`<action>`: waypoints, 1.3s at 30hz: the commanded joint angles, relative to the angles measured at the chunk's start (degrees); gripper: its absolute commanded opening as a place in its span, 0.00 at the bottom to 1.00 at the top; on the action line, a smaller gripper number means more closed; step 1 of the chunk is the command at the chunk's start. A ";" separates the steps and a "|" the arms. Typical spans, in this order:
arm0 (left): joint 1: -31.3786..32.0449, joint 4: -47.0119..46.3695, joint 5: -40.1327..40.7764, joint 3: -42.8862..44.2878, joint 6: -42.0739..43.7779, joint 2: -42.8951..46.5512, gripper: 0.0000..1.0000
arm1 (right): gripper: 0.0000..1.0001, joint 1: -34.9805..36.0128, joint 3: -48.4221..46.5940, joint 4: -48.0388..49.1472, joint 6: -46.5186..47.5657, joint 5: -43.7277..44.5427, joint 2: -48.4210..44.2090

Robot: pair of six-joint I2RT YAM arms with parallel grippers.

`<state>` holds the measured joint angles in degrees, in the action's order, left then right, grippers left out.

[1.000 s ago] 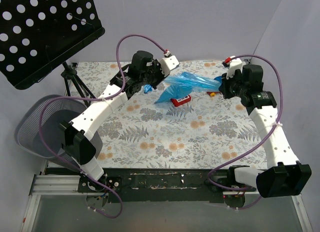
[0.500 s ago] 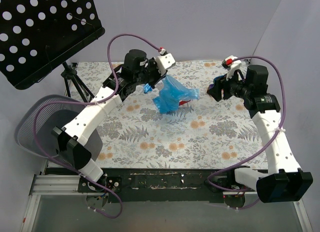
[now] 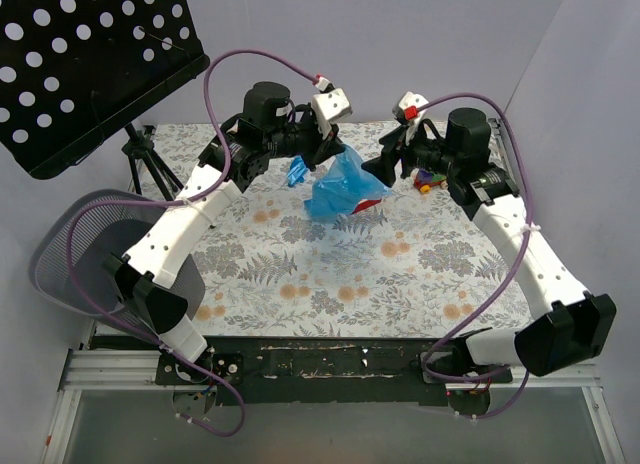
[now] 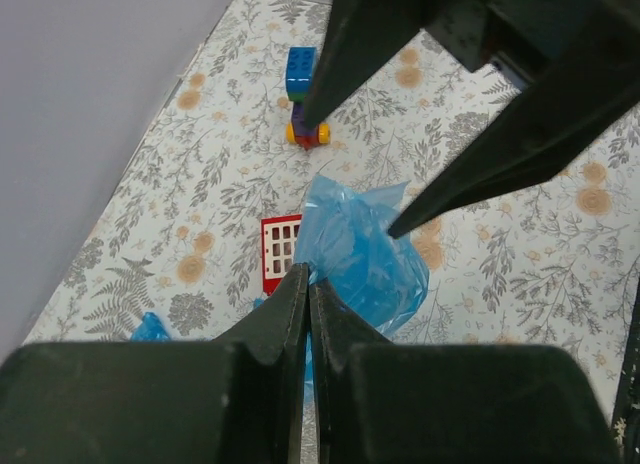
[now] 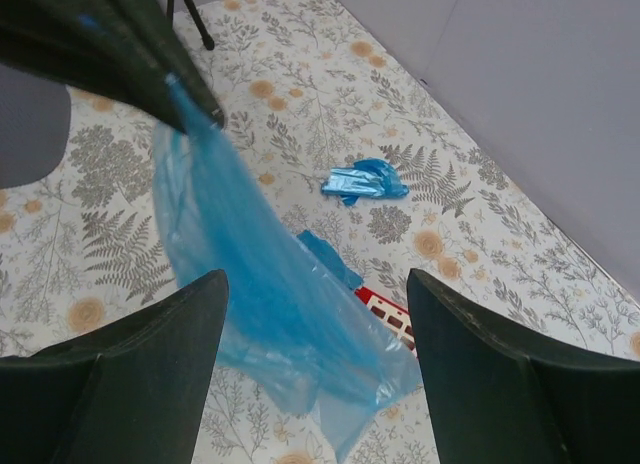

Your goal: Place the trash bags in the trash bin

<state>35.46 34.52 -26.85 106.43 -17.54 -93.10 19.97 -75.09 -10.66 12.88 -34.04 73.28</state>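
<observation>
Top external: bag (image 3: 343, 187) hangs from L gripper (image 3: 323, 158), fingers pinching its top; R gripper (image 3: 386, 167) spread, just beside; bin (image 3: 60, 249) well left, nearer L gripper

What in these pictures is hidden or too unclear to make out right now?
Red block: in the left wrist view its right part lies under the blue bag; in the top view only a sliver shows.
Toy-brick car: in the top view it is partly covered by the right arm.
Trash bin: in the top view the left arm and its cable cross it, so its inside cannot be judged.
</observation>
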 commanded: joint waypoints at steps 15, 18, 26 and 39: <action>-0.04 5.73 -0.32 5.37 1.45 0.29 0.00 | 0.77 3.68 -5.68 12.50 -1.47 2.40 4.87; -0.04 5.38 1.45 4.66 1.54 0.11 0.00 | 0.77 3.68 -4.54 11.10 0.82 2.23 2.32; -0.04 4.68 0.40 5.36 0.93 -1.03 0.00 | 0.77 3.85 -1.03 9.16 0.74 -0.85 0.29; -0.04 5.55 -6.02 5.89 1.98 0.64 0.00 | 0.76 3.85 2.76 13.03 2.15 0.30 5.12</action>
<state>35.44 39.09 -29.58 110.63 -16.36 -95.04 23.77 -72.25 -1.50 14.26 -32.16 77.80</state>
